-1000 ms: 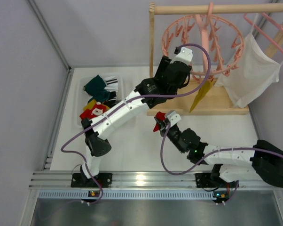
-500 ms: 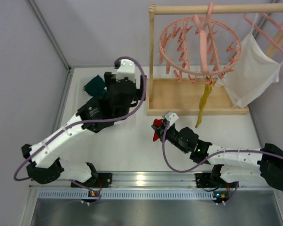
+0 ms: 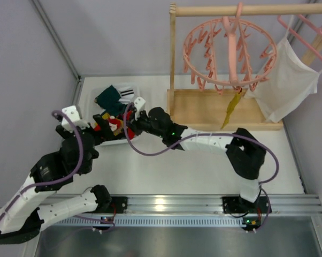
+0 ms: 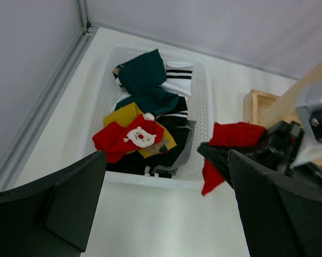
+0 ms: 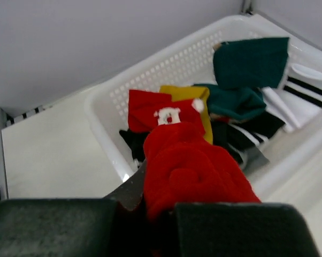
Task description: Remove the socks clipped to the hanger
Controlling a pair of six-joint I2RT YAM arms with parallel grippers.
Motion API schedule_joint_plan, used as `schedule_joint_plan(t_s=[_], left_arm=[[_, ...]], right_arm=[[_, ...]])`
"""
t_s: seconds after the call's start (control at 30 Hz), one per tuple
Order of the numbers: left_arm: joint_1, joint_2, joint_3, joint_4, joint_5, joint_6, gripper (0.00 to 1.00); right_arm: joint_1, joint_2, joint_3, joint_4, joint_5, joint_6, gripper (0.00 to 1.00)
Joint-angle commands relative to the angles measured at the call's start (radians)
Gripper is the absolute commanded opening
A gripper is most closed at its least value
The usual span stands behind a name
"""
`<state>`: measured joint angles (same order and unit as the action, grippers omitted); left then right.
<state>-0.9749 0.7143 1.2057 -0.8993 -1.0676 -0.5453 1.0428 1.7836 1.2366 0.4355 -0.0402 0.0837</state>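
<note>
A: White counter [image 3: 204, 176], right claw [image 5: 147, 214] clamped on a red sock [image 5: 196, 171], basket [image 5: 150, 75] just ahead and below.

B: The left claw [image 4: 166, 214] gapes empty; yellow sock [image 3: 230, 112] hangs on the hanger [image 3: 233, 53], well behind.

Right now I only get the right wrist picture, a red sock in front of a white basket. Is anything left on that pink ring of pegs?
Observer: One mustard yellow sock hangs from the round pink hanger; its other pegs look bare.
Operator: Where's the other arm?
Observer: The left gripper hangs open by the basket, empty, facing your red sock.
Operator: Anything beside the ring?
Observer: A white shirt on a second pink hanger, to its right.
</note>
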Motion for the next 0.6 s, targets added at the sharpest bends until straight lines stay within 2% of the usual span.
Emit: schedule_joint_plan(t_s=[0.0,0.07,0.1,0.17,0.2,0.27,0.3,0.33,0.4,0.43,0.47,0.57], left_arm=[[0.007,-0.087,-0.015,-0.056,-0.077,-0.041,0.98],[0.007,-0.113,-0.035,-0.055,-0.081,-0.030,0.98],[0.007,-0.127,-0.046,-0.055,-0.091,-0.024,0.98],[0.007,-0.139,-0.087,-0.052,-0.103,-0.031,0.98],[0.005,-0.153,-0.103,-0.050,-0.107,-0.038,0.98],[0.007,-0.167,-0.129,-0.046,-0.092,-0.074,0.98],[0.007,-0.168,-0.144,-0.044,-0.082,-0.080,0.98],[0.007,-0.164,-0.149,-0.047,-0.068,-0.079,0.98],[0.005,-0.154,-0.153,-0.046,-0.063,-0.073,0.98],[0.007,-0.154,-0.152,-0.047,-0.057,-0.073,0.98],[0.007,-0.159,-0.153,-0.046,-0.052,-0.076,0.98],[0.007,-0.173,-0.153,-0.044,-0.040,-0.085,0.98]], right_arm=[[-0.042,0.182,0.244,-0.060,-0.125,0.034,0.00],[-0.073,0.268,0.366,-0.095,-0.176,0.048,0.00],[-0.081,0.352,0.496,-0.147,-0.193,0.041,0.00],[-0.090,0.437,0.636,-0.213,-0.225,-0.016,0.01],[-0.092,0.526,0.791,-0.254,-0.224,-0.030,0.02],[-0.099,0.618,0.962,-0.400,-0.243,-0.050,0.09],[-0.104,0.693,1.109,-0.432,-0.251,-0.047,0.17],[-0.116,0.714,1.153,-0.498,-0.239,-0.041,0.45],[-0.127,0.682,1.126,-0.489,-0.230,-0.032,0.75],[-0.130,0.650,1.082,-0.477,-0.216,-0.032,0.99],[-0.132,0.573,0.983,-0.445,-0.213,-0.042,0.99],[-0.136,0.428,0.830,-0.446,-0.173,-0.053,0.99]])
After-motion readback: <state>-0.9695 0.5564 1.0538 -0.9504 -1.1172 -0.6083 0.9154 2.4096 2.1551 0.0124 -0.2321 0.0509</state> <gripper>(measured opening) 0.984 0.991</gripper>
